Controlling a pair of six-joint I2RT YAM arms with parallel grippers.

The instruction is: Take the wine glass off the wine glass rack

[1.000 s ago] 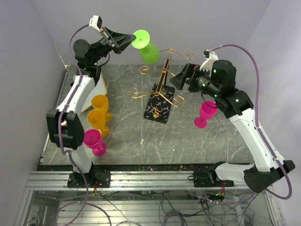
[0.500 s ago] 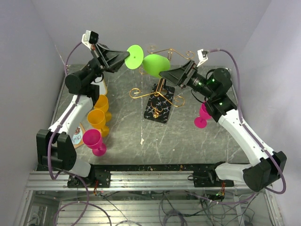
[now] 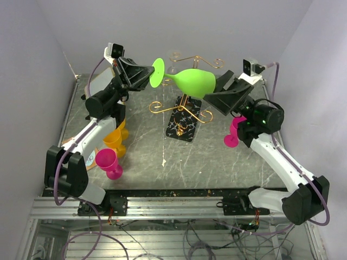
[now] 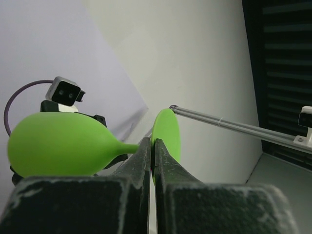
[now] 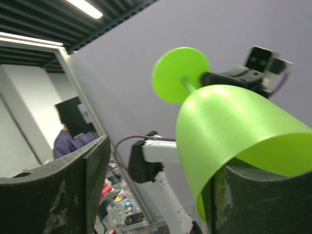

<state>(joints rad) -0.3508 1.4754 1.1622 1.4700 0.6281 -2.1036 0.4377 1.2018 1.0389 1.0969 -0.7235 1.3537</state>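
Top external view: green wine glass (image 3: 194,81) lies horizontal in the air above the wine glass rack (image 3: 184,111), apparently off its hooks. Left gripper (image 3: 152,75) is clamped on its foot. Right gripper (image 3: 216,90) is closing around the bowl, probably for handover.

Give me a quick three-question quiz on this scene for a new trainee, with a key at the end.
1. True or false: the green wine glass hangs upside down from a hook of the wine glass rack.
2. Which part of the glass do the jaws of the left gripper pinch? A) bowl B) stem C) foot disc
3. How many pink glasses stand on the table?
Key: 1 false, it lies sideways in the air, held by the left gripper; 2 C; 3 two.
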